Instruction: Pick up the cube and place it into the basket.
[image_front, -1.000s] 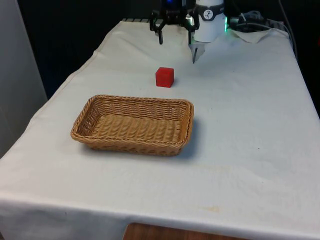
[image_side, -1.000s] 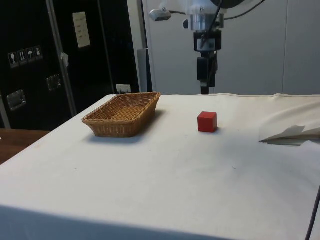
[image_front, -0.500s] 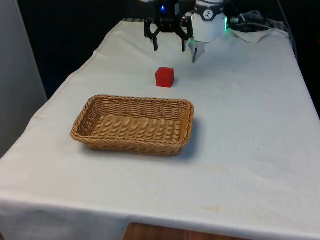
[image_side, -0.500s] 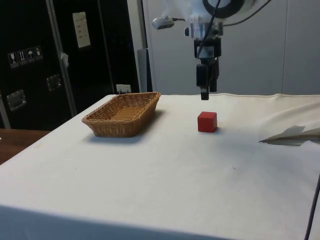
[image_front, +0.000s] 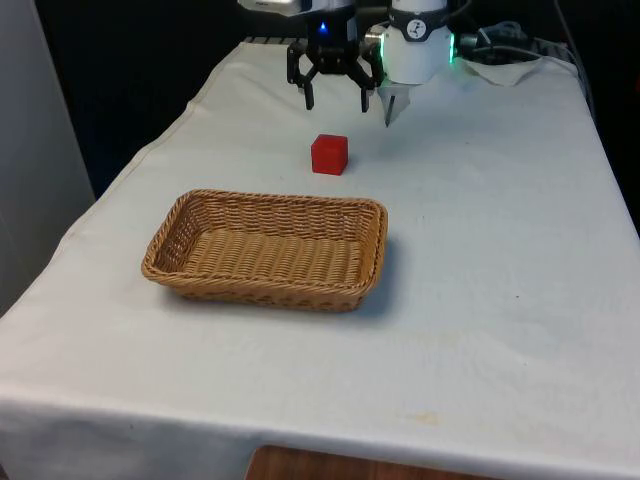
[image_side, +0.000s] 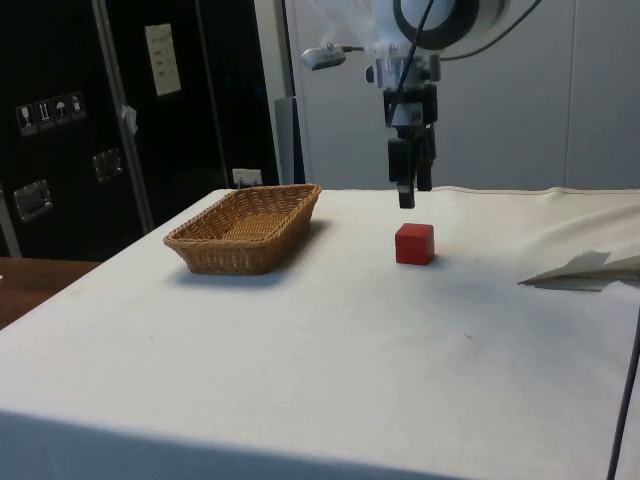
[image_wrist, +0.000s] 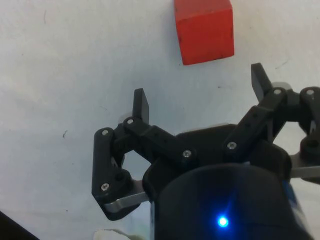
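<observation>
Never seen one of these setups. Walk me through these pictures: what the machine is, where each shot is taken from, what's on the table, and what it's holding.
It is a white robot arm ending in a black two-finger gripper. One picture looks across the table, one from its side, one from a camera on the wrist looking down past the fingers. On the white cloth sit a red cube and an empty wicker basket, apart from each other. The gripper holds nothing: it hangs open above the cloth, just beyond the cube.

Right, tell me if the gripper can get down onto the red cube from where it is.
Probably yes. The gripper hangs open above the table, just behind the red cube, and nothing lies between them. The basket sits apart, nearer the front.
</observation>
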